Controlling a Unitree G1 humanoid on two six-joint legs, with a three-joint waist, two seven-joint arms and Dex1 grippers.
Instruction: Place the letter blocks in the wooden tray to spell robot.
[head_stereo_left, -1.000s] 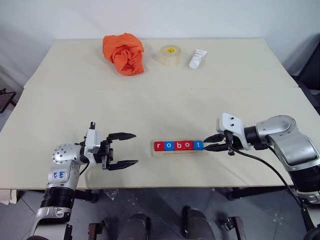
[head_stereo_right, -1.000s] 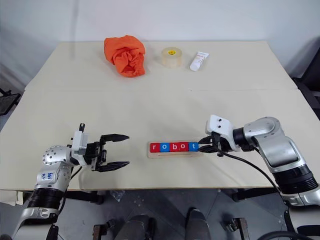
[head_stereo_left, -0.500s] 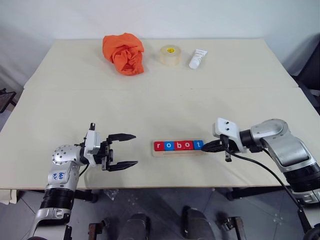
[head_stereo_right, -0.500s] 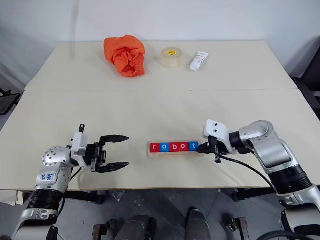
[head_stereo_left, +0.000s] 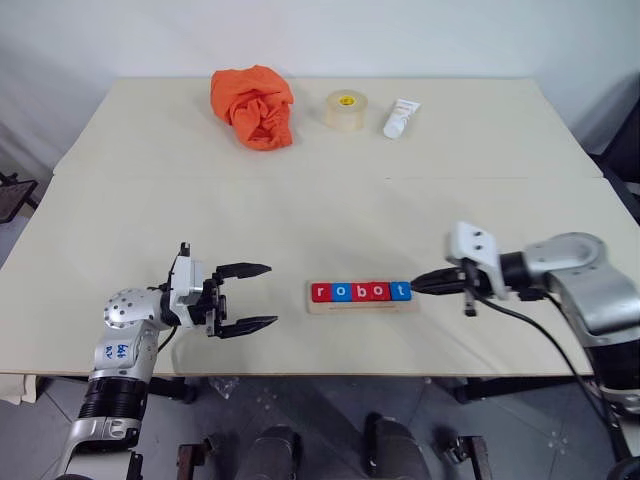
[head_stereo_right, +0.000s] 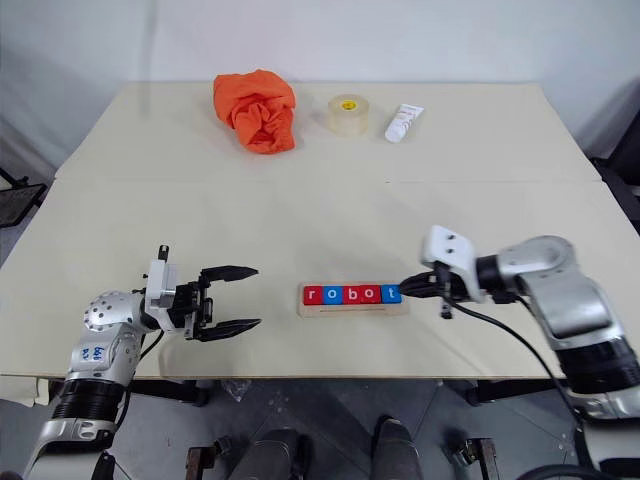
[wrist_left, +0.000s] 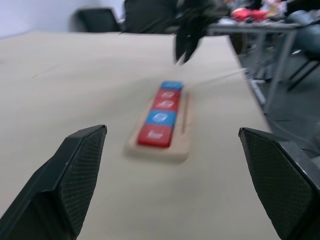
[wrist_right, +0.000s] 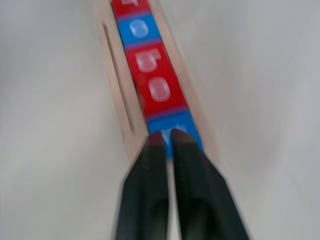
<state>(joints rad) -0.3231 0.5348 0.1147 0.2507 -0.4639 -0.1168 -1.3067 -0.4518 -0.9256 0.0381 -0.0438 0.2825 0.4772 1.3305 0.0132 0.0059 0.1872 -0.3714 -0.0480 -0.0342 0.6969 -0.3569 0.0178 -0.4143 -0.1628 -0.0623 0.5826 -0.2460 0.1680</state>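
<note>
Five letter blocks (head_stereo_left: 360, 291) lie in a row in the wooden tray (head_stereo_left: 362, 304) near the table's front edge, red, blue, red, red, blue, reading robot. My right gripper (head_stereo_left: 416, 285) hovers just off the tray's right end, pointing at the last blue block (wrist_right: 172, 127). Its fingers (wrist_right: 150, 190) are shut with nothing between them. My left gripper (head_stereo_left: 271, 295) stands open and empty, a short way left of the tray and pointing toward it. In the left wrist view the tray (wrist_left: 176, 150) lies ahead between the wide-spread fingers (wrist_left: 75, 170).
At the back of the table sit a crumpled orange cloth (head_stereo_left: 253, 106), a tape roll (head_stereo_left: 345, 109) and a white tube (head_stereo_left: 400, 117). The table's front edge runs just in front of the tray and both grippers.
My right gripper, which hovered by the tray's right end half a second ago, has moved slightly up. The left gripper has stayed where it was.
</note>
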